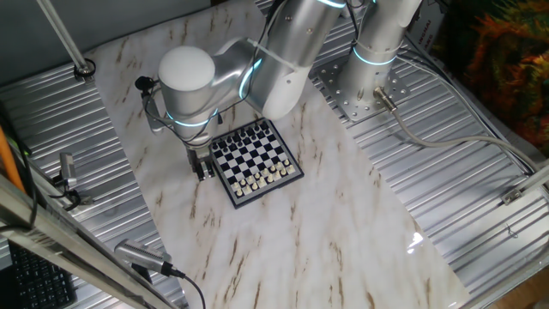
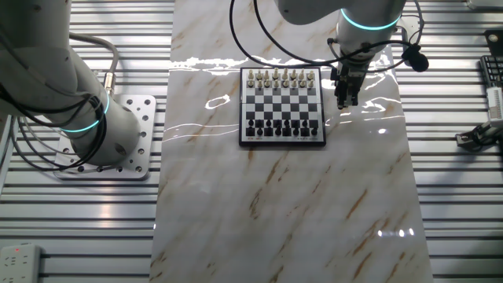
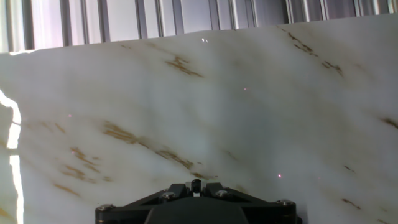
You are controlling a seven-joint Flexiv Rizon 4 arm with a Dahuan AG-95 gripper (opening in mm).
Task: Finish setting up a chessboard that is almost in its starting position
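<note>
Marble-patterned tabletop (image 3: 205,112) fills hand view, close under black gripper housing. Gripper (image 2: 346,98) poised just beside chessboard (image 2: 282,106), off its edge, apart from pieces. Fingers close together, nothing seen between; gripper closed. Board mid-table, pale pieces (image 2: 280,78) opposite dark pieces (image 2: 283,126).

2 fixed cameras look down from opposite sides, both catching the chessboard (image 1: 255,160) and gripper (image 1: 204,168) beside it; the hand camera sits close over bare marble tabletop (image 3: 199,112).
</note>
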